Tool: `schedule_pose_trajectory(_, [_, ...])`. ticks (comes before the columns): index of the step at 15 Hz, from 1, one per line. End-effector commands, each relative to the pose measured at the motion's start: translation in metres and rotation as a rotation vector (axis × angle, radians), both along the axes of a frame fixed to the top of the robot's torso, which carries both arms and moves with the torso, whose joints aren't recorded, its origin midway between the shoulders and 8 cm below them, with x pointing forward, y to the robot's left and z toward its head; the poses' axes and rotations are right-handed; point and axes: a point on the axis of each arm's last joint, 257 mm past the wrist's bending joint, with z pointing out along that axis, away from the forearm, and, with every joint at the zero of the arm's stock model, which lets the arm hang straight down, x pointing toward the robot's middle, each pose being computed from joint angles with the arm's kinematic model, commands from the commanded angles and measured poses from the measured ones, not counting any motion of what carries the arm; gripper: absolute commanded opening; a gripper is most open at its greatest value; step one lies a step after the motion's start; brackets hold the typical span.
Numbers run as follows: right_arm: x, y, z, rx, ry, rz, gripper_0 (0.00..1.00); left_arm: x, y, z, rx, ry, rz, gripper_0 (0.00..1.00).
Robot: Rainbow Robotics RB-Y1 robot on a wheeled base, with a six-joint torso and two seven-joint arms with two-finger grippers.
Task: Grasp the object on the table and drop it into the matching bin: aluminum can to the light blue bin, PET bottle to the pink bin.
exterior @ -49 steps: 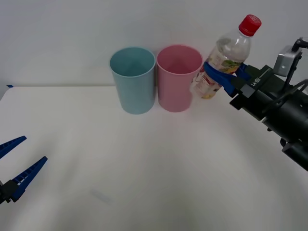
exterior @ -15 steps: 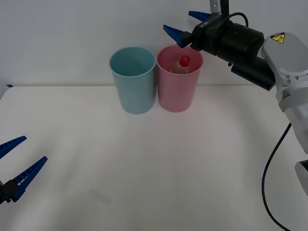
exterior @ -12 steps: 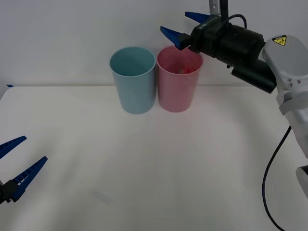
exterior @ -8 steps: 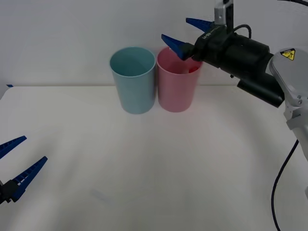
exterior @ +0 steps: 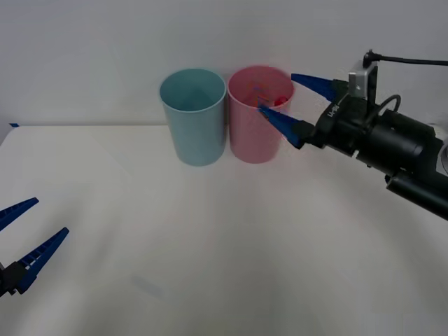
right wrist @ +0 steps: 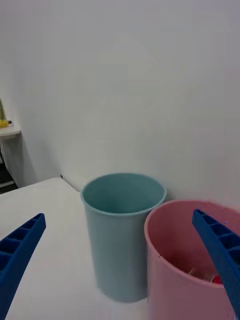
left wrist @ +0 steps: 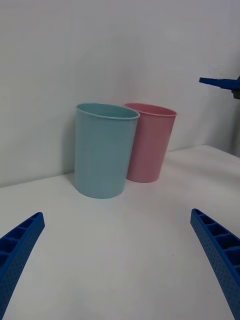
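PET bottle inside the pink bin, right gripper spread beside it.

The right gripper (exterior: 288,105) hangs with fingers wide apart and nothing between them at the pink bin's (exterior: 255,133) three o'clock side; the PET bottle (right wrist: 212,276) lies in that bin, its red cap peeking out. The light blue bin (exterior: 194,126) touches the pink one at nine o'clock. The left gripper (exterior: 26,238) waits spread at the white table's (exterior: 210,245) eight o'clock.

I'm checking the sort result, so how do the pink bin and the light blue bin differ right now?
The pink bin holds something red, seen past its rim in the right wrist view; the light blue bin looks empty. The open right end effector sits beside the pink bin; the light blue bin stands on the pink bin's far side from it. Both are tall, round, tapered and upright, side by side.
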Motion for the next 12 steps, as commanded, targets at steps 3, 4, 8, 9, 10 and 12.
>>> schedule_pose_trajectory(3, [-0.043, -0.023, -0.035, -0.082, -0.058, 0.020, 1.00, 0.000, 0.000, 0.000, 0.000, 0.000, 0.000, 1.00])
schedule_pose_trajectory(4, [-0.052, -0.028, -0.043, -0.095, -0.063, 0.027, 1.00, 0.000, 0.000, 0.000, 0.000, 0.000, 0.000, 1.00])
schedule_pose_trajectory(8, [-0.091, -0.054, -0.069, -0.136, -0.074, 0.054, 1.00, 0.000, 0.000, 0.000, 0.000, 0.000, 0.000, 1.00])
schedule_pose_trajectory(9, [-0.104, -0.061, -0.075, -0.143, -0.066, 0.071, 1.00, 0.000, 0.000, 0.000, 0.000, 0.000, 0.000, 1.00])
schedule_pose_trajectory(10, [-0.115, -0.068, -0.080, -0.148, -0.057, 0.083, 1.00, 0.000, 0.000, 0.000, 0.000, 0.000, 0.000, 1.00])
schedule_pose_trajectory(12, [-0.137, -0.083, -0.093, -0.171, -0.034, 0.103, 1.00, 0.000, 0.000, 0.000, 0.000, 0.000, 0.000, 1.00])
